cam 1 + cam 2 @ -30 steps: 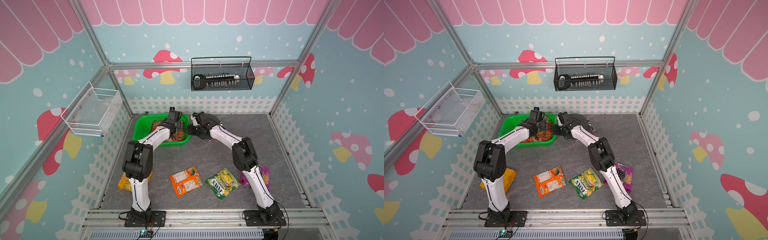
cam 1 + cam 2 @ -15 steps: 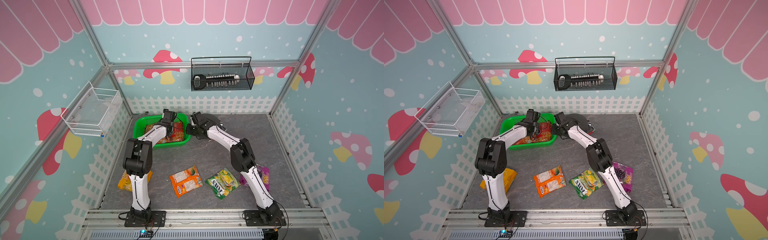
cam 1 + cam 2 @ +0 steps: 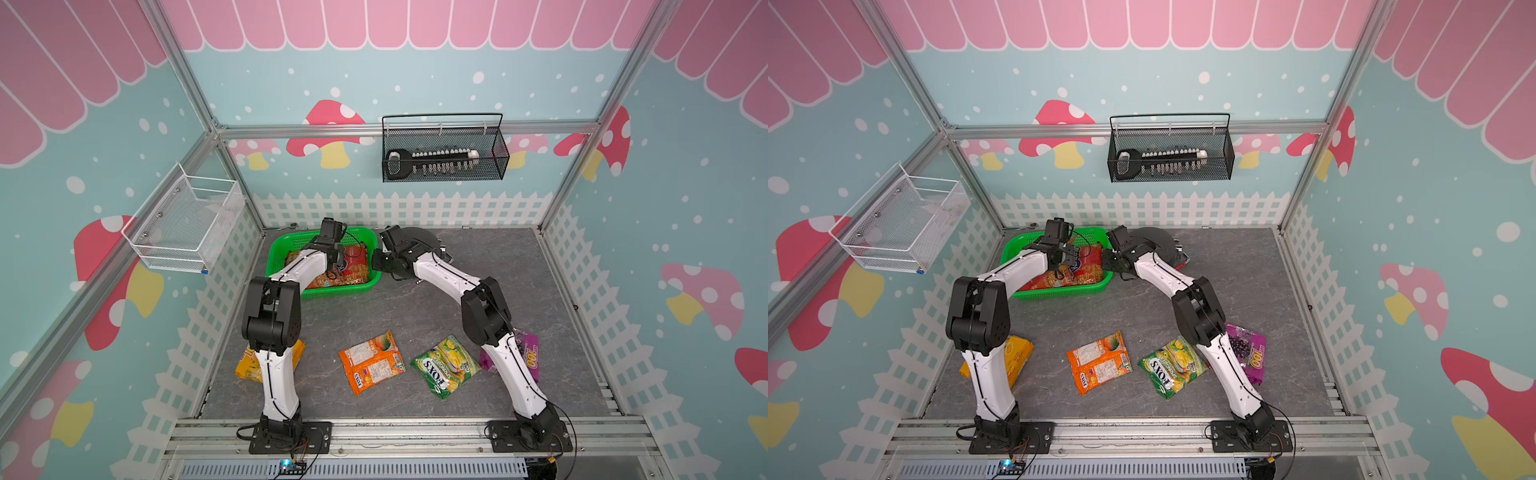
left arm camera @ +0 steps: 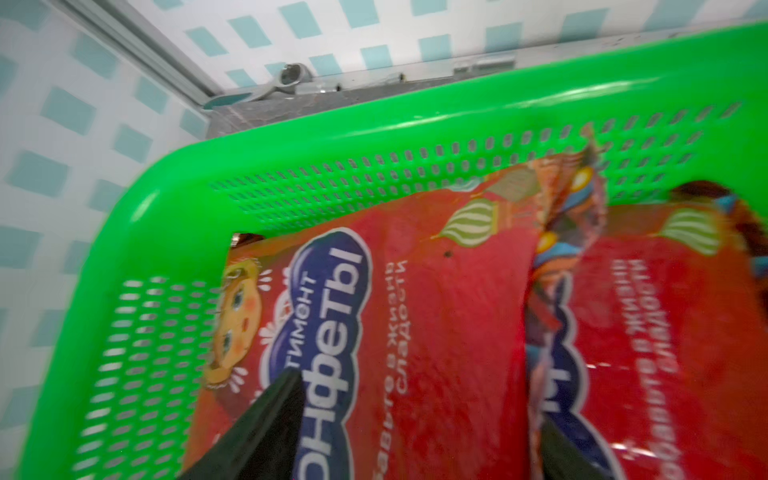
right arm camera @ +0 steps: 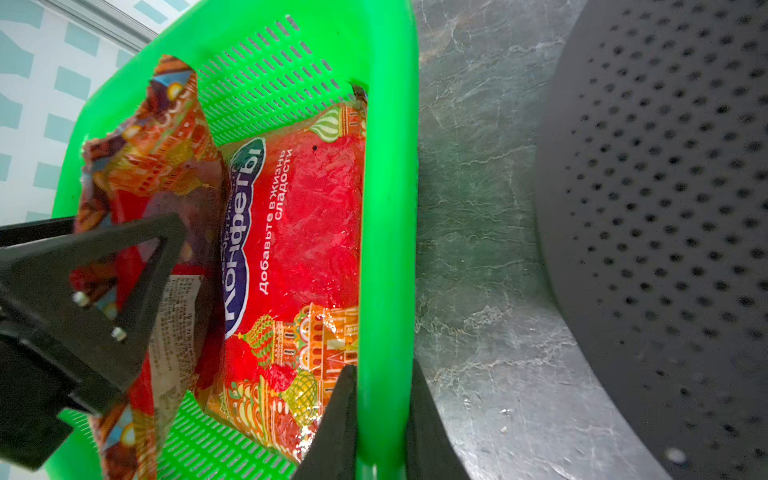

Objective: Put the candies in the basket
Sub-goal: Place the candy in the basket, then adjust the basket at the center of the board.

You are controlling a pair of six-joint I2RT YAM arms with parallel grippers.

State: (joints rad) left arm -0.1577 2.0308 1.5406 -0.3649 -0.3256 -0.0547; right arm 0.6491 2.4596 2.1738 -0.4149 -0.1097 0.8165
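left pincer [image 4: 415,399] spread open over two red candy bags [image 4: 436,291] lying in basket [image 3: 340,291], already open a second ago | right pincer [image 5: 382,370] now clamped on basket rim | four other bags [image 3: 371,362] unmoved on counter [image 3: 415,307]

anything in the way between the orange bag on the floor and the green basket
Nothing visible: only bare floor lies between the orange bag and the basket. Two red bags already lie inside the basket, with part of its bottom showing.
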